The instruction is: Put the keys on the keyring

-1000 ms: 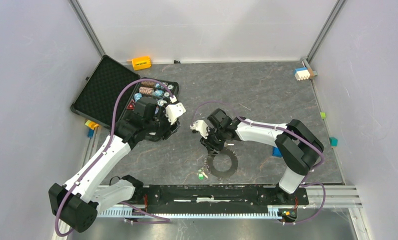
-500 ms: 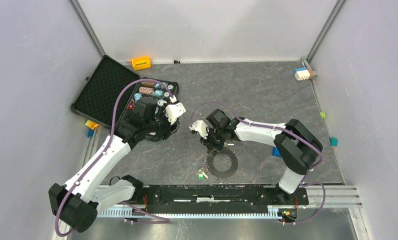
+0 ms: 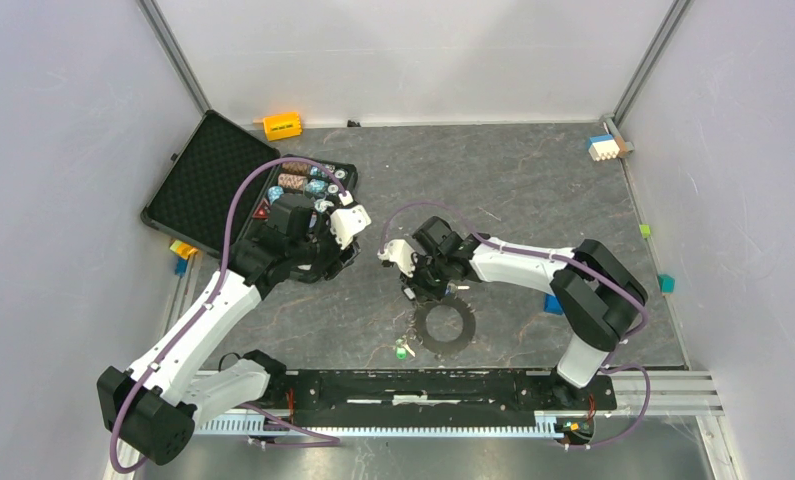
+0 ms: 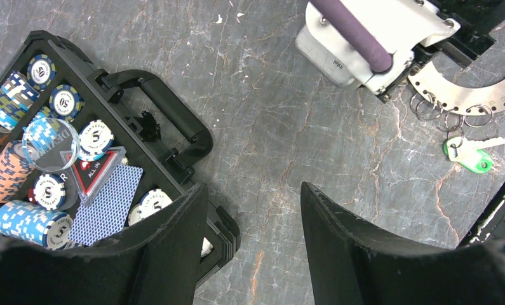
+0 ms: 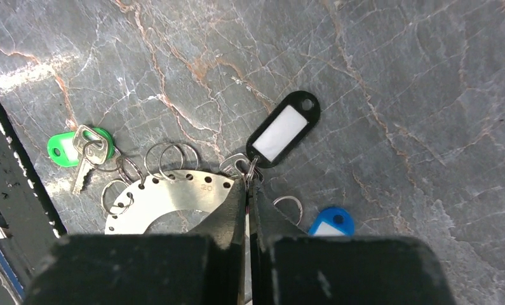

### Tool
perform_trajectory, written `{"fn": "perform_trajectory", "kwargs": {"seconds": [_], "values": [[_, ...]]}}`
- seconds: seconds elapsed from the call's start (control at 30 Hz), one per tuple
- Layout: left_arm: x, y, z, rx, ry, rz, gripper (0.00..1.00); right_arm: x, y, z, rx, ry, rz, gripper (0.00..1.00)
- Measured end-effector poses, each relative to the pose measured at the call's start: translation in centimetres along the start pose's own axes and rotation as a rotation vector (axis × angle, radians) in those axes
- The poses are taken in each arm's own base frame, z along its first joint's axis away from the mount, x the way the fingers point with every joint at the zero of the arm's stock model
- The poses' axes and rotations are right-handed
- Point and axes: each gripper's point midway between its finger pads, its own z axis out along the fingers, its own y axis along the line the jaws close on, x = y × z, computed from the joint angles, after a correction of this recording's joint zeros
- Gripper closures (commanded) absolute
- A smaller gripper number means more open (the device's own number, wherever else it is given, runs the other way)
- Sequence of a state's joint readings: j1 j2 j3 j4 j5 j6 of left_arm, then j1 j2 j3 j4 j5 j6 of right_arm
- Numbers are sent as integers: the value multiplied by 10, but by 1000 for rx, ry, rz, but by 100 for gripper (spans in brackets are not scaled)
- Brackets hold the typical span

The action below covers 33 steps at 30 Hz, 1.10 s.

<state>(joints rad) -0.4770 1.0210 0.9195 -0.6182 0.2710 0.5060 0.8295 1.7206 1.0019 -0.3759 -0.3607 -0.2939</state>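
The keyring (image 3: 443, 327), a flat grey toothed disc with small split rings along its edge (image 5: 173, 194), lies on the marble table. A green key (image 5: 68, 149) hangs off a split ring at its left edge and also shows in the left wrist view (image 4: 469, 155). A black key tag (image 5: 282, 130) lies just past the disc and a blue one (image 5: 331, 222) to the right. My right gripper (image 5: 249, 175) is shut, pinching the small ring at the black tag's end, right at the disc's rim. My left gripper (image 4: 251, 189) hovers open and empty beside the chip case.
An open black case (image 3: 208, 180) with poker chips (image 4: 49, 146) and cards sits at the back left. Toy blocks lie around: orange (image 3: 282, 124), white and blue (image 3: 603, 147), blue (image 3: 553, 303), teal (image 3: 666, 283). A black rail (image 3: 443, 385) runs along the near edge.
The right gripper's jaws have closed onto the black tag's ring, and the hand has barely moved. The left arm has not moved.
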Motion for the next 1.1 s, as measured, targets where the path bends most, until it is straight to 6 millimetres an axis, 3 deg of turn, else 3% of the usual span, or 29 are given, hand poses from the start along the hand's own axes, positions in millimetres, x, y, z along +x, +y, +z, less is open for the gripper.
{"fn": "perform_trajectory", "kwargs": {"seconds": [0.23,0.5,0.67,0.87,1.1], "values": [[1,0,2,4,6,-2,37,-18,-1,-18,23,-65,-67,100],[-4,-1,13,36,-6,-4,37,-52,0,-60,27,-226,-147,100],[-23,-11,17,110,-93,10,37,-64,-2,-89,-11,-330,-211,100],[-63,-38,14,284,-306,79,38,-71,5,-123,-49,-458,-336,100],[-92,-69,9,469,-443,144,38,-78,18,-139,-90,-535,-437,100]]}}
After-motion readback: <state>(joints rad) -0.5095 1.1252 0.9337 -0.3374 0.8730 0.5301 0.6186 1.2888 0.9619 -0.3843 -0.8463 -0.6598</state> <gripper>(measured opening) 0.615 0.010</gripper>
